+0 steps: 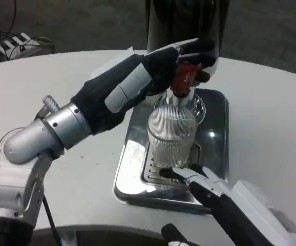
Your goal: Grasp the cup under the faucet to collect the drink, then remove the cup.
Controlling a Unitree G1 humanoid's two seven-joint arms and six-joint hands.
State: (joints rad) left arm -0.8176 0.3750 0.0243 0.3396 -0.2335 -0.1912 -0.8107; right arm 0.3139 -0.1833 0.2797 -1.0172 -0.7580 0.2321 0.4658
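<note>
A clear ribbed cup [171,134] stands upright on the steel drip tray [214,110], right under the faucet spout [178,97]. My left hand [143,77] reaches in from the left, its fingers open at the red faucet lever [183,77]. My right hand [214,197] lies low at the front right. Its fingertips [185,174] sit at the foot of the cup, and its thumb is spread well apart, so it has no hold on the cup. I cannot tell whether the cup contains any liquid.
The dark dispenser body [186,23] rises behind the tray. The round white table [271,118] spreads to both sides. Cables and a power strip [15,41] lie on the floor at the far left.
</note>
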